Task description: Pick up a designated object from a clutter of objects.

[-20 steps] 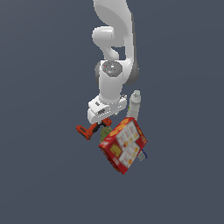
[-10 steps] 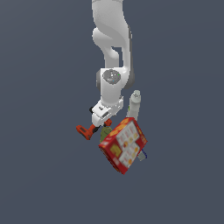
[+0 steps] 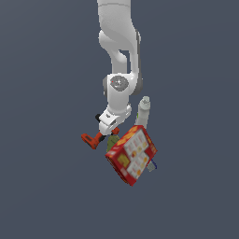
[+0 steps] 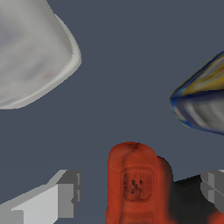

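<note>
The orange-red drill (image 3: 91, 139) lies at the exterior view's left edge of the clutter, next to a small olive-green item (image 3: 112, 142). My gripper (image 3: 107, 131) hangs low just over the drill's inner end. In the wrist view the drill's orange-red body (image 4: 133, 181) sits between my two grey fingers (image 4: 65, 192), with a gap on one side and its black part close to the other finger (image 4: 213, 186). My gripper (image 4: 140, 192) is open around it, not closed on it.
A red-and-yellow printed box (image 3: 132, 154) lies tilted at the exterior view's right of the drill. A slim white bottle (image 3: 143, 112) stands behind it, and shows large and blurred in the wrist view (image 4: 30, 48). A blue-and-yellow edge (image 4: 201, 103) shows there too.
The arm has lowered, and the hand has come down closer over the drill. The clutter has not moved.
</note>
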Tool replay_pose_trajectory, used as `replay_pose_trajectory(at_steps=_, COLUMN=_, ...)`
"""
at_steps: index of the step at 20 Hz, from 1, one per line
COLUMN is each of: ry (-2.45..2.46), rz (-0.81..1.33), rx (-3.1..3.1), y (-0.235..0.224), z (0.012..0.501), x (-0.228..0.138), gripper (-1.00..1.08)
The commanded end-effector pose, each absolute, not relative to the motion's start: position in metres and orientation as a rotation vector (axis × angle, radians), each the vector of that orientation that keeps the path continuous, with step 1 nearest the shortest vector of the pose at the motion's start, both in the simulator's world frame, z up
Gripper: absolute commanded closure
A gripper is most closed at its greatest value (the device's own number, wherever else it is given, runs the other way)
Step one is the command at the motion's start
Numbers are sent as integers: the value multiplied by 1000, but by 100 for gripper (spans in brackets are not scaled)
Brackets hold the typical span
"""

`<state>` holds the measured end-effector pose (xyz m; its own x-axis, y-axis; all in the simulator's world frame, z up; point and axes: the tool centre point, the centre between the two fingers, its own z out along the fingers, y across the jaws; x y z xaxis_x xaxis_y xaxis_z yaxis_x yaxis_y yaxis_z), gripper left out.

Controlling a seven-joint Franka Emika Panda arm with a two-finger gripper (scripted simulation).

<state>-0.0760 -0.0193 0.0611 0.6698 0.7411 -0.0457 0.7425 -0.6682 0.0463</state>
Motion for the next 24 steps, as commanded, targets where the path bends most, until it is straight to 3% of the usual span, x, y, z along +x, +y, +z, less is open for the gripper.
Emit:
replay_pose_trajectory(at_steps=1, ry=1253, rz=-36, rx=2814, y=-19, z=58, x=-76, gripper=-100)
replay_pose_trajectory(at_steps=13, ry=1260, rz=-35, rx=2812, y=-21, z=31, x=-77, gripper=-100)
replay_pose_trajectory(at_steps=14, ry=1260, rz=-35, rx=2812, y=-21, z=31, x=-77, gripper=108)
replay_pose_trajectory(at_steps=24, ry=1257, rz=-31, rx=2811, y=-22, z=32, x=-76, gripper=108)
